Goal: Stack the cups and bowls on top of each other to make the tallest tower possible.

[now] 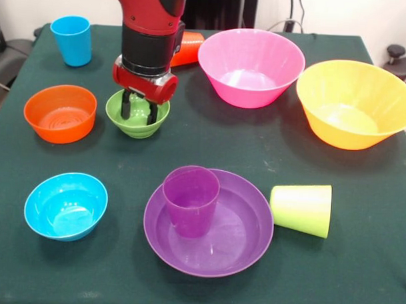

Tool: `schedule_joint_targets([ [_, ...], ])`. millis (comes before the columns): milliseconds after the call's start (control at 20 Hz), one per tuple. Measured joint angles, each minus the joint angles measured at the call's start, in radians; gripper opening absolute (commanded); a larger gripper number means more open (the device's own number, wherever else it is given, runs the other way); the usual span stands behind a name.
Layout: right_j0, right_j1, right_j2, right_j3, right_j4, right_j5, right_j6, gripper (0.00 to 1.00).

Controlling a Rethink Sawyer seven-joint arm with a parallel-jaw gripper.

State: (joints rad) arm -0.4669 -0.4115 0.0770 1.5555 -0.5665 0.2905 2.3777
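Note:
My gripper point(139, 111) reaches down into the small green bowl point(137, 128), and both fingers point(126, 106) stand apart inside it, open and holding nothing. To its left is the small orange bowl point(60, 112). The small blue bowl point(66, 205) sits front left. A purple cup point(190, 199) stands upright in the wide purple bowl point(246, 240). Beside that bowl a lime green cup point(302, 209) lies on its side. The blue cup point(71, 39) stands upright at the back left. An orange cup point(188, 48) lies behind the arm, partly hidden. No tower stands.
The large pink bowl point(251, 63) and the large yellow bowl point(355, 100) sit upright at the back right, close together. The dark green cloth point(359, 277) covers the table to its edges. The red arm comes down over the back middle.

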Motion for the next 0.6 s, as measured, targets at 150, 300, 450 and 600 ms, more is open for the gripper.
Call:
schedule_joint_targets([
  [150,-0.004,-0.002,0.002,0.0,0.0,0.002,0.0,1.0],
  [300,-0.015,-0.015,0.01,0.005,0.0,0.015,0.0,1.0],
  [450,-0.025,-0.037,0.018,0.016,0.0,0.037,0.0,1.0],
  [600,-0.028,-0.057,0.022,0.023,0.003,0.056,0.0,1.0],
])
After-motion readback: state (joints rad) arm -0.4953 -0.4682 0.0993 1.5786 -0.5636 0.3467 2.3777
